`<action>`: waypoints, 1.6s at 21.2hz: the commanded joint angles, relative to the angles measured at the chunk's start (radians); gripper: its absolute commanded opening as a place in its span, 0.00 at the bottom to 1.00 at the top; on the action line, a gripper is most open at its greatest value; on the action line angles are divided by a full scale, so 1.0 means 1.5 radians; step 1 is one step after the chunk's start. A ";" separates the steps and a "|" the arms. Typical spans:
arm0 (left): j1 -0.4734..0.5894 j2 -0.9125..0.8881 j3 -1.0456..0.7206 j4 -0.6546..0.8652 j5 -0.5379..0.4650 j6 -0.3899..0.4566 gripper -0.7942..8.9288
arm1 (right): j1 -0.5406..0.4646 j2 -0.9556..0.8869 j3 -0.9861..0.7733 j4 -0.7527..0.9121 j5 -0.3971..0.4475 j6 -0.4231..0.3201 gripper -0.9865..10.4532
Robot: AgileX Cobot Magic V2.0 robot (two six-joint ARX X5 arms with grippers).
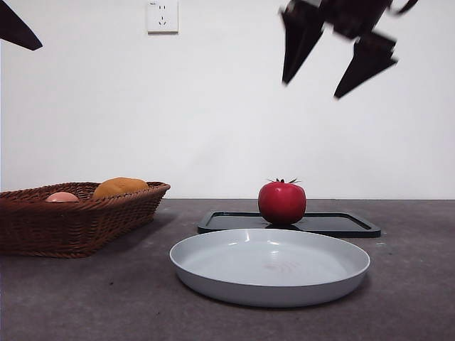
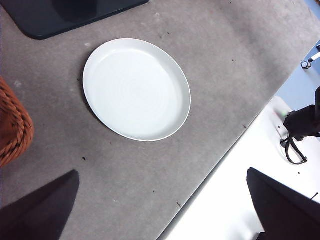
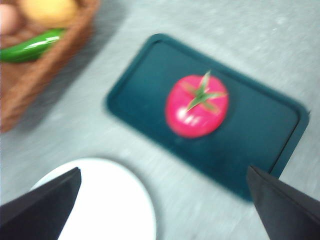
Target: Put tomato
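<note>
The red tomato (image 1: 282, 202) with a green stem stands upright on a dark flat tray (image 1: 334, 224) behind the pale grey plate (image 1: 270, 266). It also shows in the right wrist view (image 3: 196, 106), on the tray (image 3: 150, 85). My right gripper (image 1: 334, 60) is open and empty, high above the tomato and a little to its right. My left gripper (image 2: 160, 210) is open and empty, above the table's edge near the plate (image 2: 136, 89); in the front view it is only a black tip (image 1: 18, 28) at the top left corner.
A wicker basket (image 1: 71, 220) at the left holds an orange-yellow fruit (image 1: 119, 187) and a small pink fruit (image 1: 62, 197); the right wrist view also shows a green vegetable (image 3: 30, 46) in it. A wall socket (image 1: 162, 15) is on the white wall.
</note>
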 commanded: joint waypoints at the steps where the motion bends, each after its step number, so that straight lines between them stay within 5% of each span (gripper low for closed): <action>1: -0.003 0.004 0.013 0.005 0.006 0.008 0.63 | 0.004 -0.041 0.010 -0.039 -0.004 -0.005 0.56; 15: -0.003 0.004 0.013 0.004 0.006 0.008 0.63 | 0.045 -0.443 -0.324 -0.092 -0.123 0.035 0.56; 29: -0.003 0.004 0.013 0.005 0.006 0.008 0.63 | 0.051 -0.486 -0.330 -0.125 -0.121 0.035 0.56; 31: -0.003 0.004 0.013 0.005 0.006 0.008 0.61 | 0.051 -0.486 -0.330 -0.126 -0.122 0.035 0.52; 34: -0.003 0.004 0.013 0.005 0.006 0.008 0.45 | 0.051 -0.486 -0.330 -0.127 -0.122 0.035 0.32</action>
